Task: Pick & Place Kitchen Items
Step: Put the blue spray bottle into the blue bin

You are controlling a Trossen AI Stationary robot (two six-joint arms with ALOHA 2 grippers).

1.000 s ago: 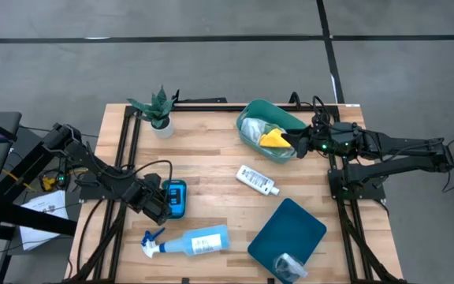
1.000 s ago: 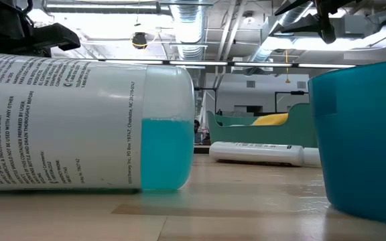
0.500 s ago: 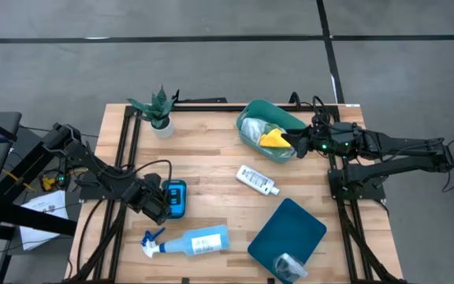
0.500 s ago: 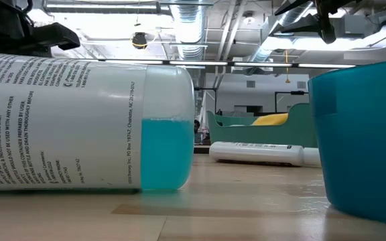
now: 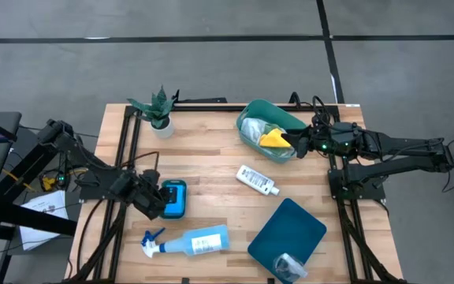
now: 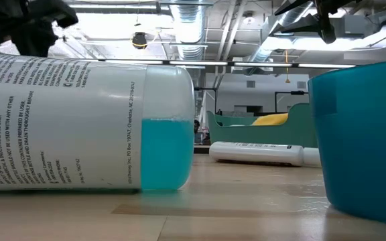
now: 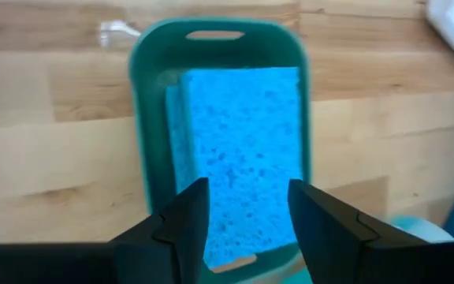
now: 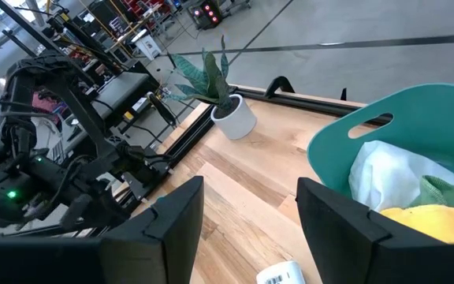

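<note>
High view shows you the tabletop (image 5: 211, 170). Cloths (image 5: 265, 136) sit in the green tub (image 5: 252, 110), so they stay together. Your right hand (image 5: 299, 144) waits open beside it. Your left hand (image 7: 243, 229) is open over the blue sponge (image 7: 243, 150), which lies loose in its small tray (image 7: 144, 158).

grey floor (image 5: 211, 63) around a wooden table (image 5: 211, 170).
</note>
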